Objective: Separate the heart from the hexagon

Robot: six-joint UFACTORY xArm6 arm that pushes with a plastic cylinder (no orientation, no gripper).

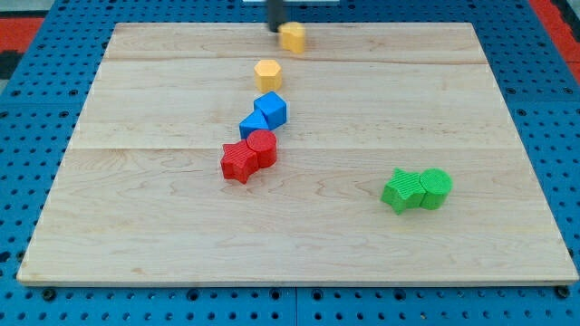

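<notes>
My tip point(275, 28) sits at the view's top edge of the counter point(136, 208), just left of the top yellow block point(293, 37) and touching it or nearly so; I carry no fingers, only the rod, so there is nothing to spread or pinch. That top block looks like the heart, though its shape is small and I judge rather than see it; the second yellow block point(267, 71), below it and a little to the left, looks like the hexagon. The two stand near each other but apart, with bare wood between.

Below the hexagon lie a blue pair point(265, 115) and a red pair point(247, 155), touching in a chain; two green blocks point(417, 188) sit well apart at the view's lower right.

To do this step well, I should push the heart toward the view's right, along the top edge, since my tip is already on its left side; the push should run through the block's middle so it slides rather than spins off the rod; I should keep it from slipping over the near top edge, and leave the hexagon untouched.
</notes>
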